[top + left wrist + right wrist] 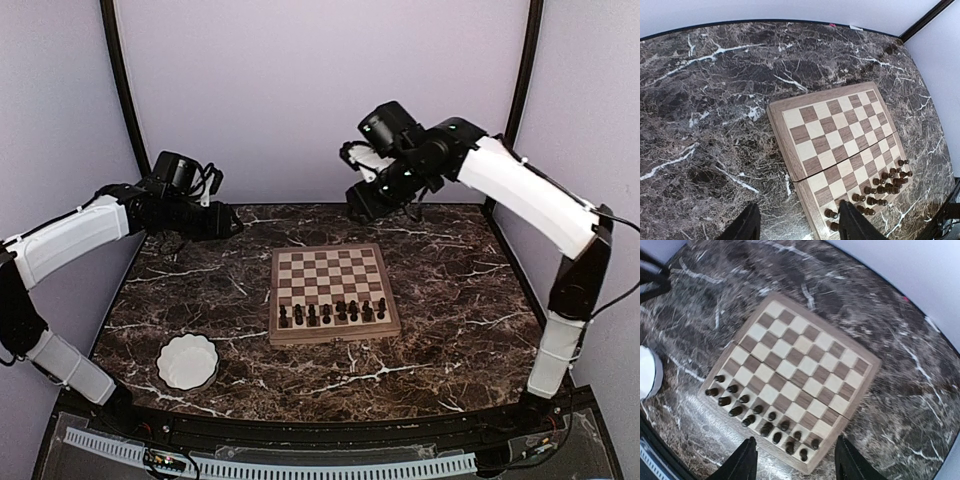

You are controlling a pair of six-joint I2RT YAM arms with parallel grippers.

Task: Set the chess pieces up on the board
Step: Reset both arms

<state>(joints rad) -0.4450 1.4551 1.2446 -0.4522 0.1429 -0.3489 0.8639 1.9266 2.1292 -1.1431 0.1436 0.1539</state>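
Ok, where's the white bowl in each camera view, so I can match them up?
Top external: the white bowl sits lower left, nearer than the board and to its left.
Left wrist: not in it.
Right wrist: a sliver of it at the left edge.
Shared landmark: the chess pieces crowded along one edge of the board.

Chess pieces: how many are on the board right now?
16, as best I can count: the chess pieces stand in two rows of eight along the near edge of the board. They crowd together, so one may hide another.
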